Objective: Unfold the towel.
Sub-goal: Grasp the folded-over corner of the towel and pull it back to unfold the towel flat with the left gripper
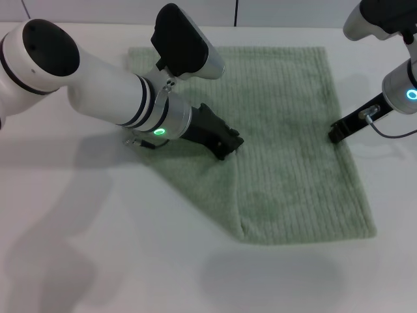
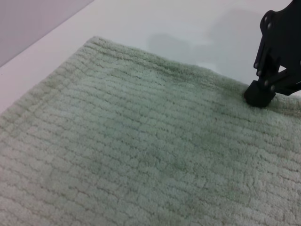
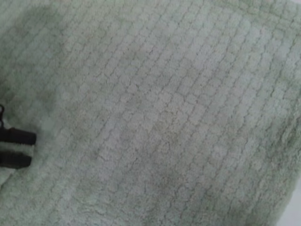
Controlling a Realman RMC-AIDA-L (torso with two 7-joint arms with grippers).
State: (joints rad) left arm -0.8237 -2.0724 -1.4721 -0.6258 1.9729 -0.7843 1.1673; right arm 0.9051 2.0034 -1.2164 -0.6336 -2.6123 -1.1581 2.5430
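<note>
In the head view, the towel [image 1: 287,130] is seen spread on the white table [image 1: 78,261], with its near-left part folded along a diagonal edge. The left gripper [image 1: 229,145] is lowered onto the towel's middle-left area, at the fold; its fingers are slightly apart. The right gripper [image 1: 337,134] is set at the towel's right edge, its fingers closed. In the left wrist view, the towel [image 2: 141,150] fills most of the frame, and the right gripper [image 2: 260,93] is touching its far border. In the right wrist view, the towel [image 3: 164,108] covers everything, with the left gripper's two fingertips [image 3: 18,136] shown slightly apart on the cloth.
</note>
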